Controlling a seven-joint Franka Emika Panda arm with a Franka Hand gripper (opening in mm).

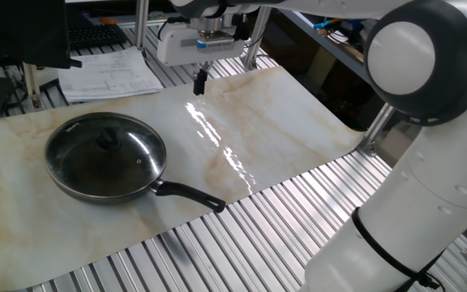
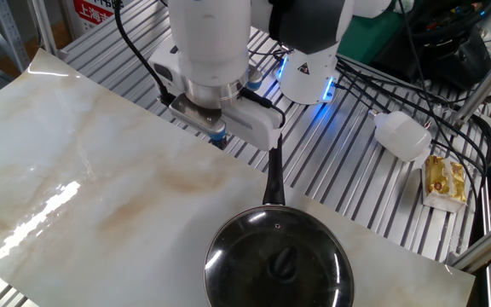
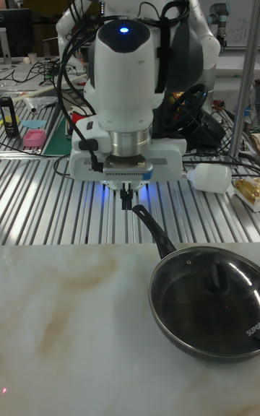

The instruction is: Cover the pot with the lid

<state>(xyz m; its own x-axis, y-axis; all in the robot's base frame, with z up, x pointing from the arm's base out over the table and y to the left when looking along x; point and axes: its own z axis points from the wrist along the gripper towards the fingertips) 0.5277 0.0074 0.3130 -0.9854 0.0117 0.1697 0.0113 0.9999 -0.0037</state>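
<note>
The glass lid [image 1: 108, 150] sits seated on the frying pan [image 1: 79, 188], rim to rim, black knob [image 1: 106, 142] up. The pan rests on the marble-patterned mat [image 1: 282, 122], with its long handle [image 1: 189, 195] reaching toward the mat's edge. The gripper [image 1: 200, 82] hangs well apart above the mat, fingers closing, holding nothing.

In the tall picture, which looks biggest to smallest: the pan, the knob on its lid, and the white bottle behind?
1. The pot
2. The white bottle, though it stands farther from the camera, so its true size is unsure
3. The knob
</note>
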